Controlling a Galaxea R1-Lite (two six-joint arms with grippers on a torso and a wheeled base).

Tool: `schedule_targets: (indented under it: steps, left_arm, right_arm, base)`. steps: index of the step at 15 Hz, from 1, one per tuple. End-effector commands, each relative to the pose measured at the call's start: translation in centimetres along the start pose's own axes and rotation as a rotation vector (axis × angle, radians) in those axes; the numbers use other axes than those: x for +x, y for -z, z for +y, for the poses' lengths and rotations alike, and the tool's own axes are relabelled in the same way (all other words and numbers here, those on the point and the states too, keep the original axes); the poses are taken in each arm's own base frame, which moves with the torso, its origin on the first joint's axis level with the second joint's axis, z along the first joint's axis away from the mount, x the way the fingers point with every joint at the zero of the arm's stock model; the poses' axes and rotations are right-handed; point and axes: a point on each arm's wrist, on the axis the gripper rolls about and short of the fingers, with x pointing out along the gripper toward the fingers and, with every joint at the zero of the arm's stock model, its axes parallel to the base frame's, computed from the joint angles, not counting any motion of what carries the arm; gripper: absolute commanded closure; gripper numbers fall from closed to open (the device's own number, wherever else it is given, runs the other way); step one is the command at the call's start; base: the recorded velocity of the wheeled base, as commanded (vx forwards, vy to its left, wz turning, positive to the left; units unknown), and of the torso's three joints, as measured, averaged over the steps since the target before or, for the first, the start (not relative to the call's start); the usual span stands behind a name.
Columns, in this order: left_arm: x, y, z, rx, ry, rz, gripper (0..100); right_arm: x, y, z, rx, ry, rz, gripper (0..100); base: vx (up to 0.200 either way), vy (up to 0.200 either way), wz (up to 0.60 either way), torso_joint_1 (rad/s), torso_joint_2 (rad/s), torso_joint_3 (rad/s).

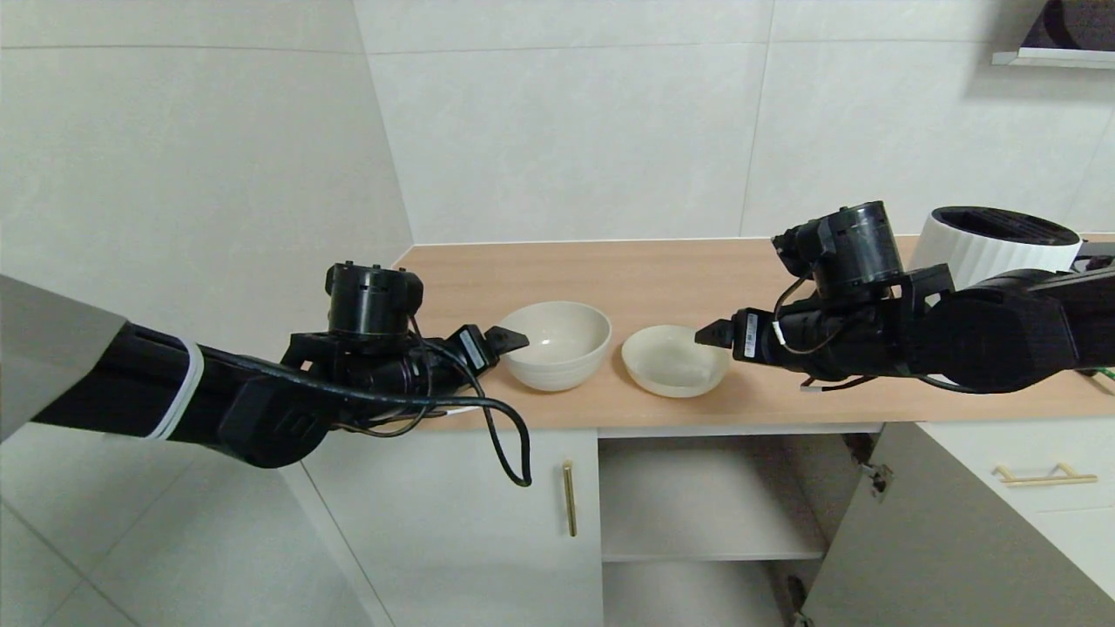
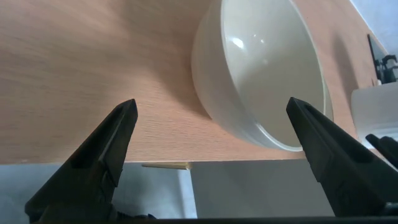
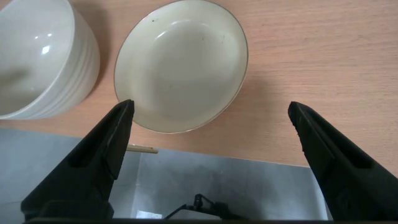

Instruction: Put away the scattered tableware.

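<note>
A: Status, left to right?
B: Left gripper [image 1: 512, 339] is released, fingers wide apart, holding nothing. It sits low over the counter [image 1: 662, 279] at the left rim of the deep bowl [image 1: 557, 344]. Can't tell if the tip touches the rim.
A: And from its wrist?
B: The bowl sits just ahead, lined up with the gap between the fingers.
A: Where are the bowls?
B: Both upright near the counter's front edge. The shallow bowl [image 1: 675, 359] is just right of the deep one, with a small gap between them.
A: Right side?
B: Right gripper [image 1: 707, 333] is also released, nothing in it. Its tip is at the shallow bowl's right rim. In the wrist view that bowl lies ahead between the spread fingers.
A: Surroundings?
B: A white ribbed container [image 1: 993, 248] stands at the back right. Below the counter the cabinet door [image 1: 941, 531] is swung open, with a shelf [image 1: 706, 509] inside. The door to its left has a gold handle [image 1: 569, 498].
</note>
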Motion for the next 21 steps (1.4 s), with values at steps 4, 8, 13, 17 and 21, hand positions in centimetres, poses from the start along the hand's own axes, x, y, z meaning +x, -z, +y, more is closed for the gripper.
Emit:
schedule_targets:
  steps: [4,8,13,17,21]
  left_arm:
    - [0.54,0.21,-0.08,0.004,0.002,0.006,0]
    - [0.86,0.16,-0.81,0.012,0.021,0.001,0]
    - [0.86,0.19,-0.86,0.012,0.023,0.001,0]
    - [0.9,0.17,-0.85,0.012,0.017,-0.004,100]
    - [0.81,0.13,-0.9,0.012,0.018,-0.005,100]
  right_arm:
    - [-0.1,-0.05,0.03,0.002,-0.002,-0.003,0]
    - [-0.13,0.06,0.04,0.001,-0.003,0.001,0]
    - [-0.06,0.55,-0.17,-0.008,0.005,0.018,0]
    - [-0.11,0.52,-0.16,-0.008,0.004,0.016,0]
    - [-0.09,0.43,-0.12,-0.01,0.003,0.014,0]
  base:
    - [0.0,0.0,0.0,0.0,0.0,0.0]
    - [0.0,0.0,0.0,0.0,0.0,0.0]
    - [0.0,0.0,0.0,0.0,0.0,0.0]
    - [0.0,0.0,0.0,0.0,0.0,0.0]
    - [0.0,0.0,0.0,0.0,0.0,0.0]
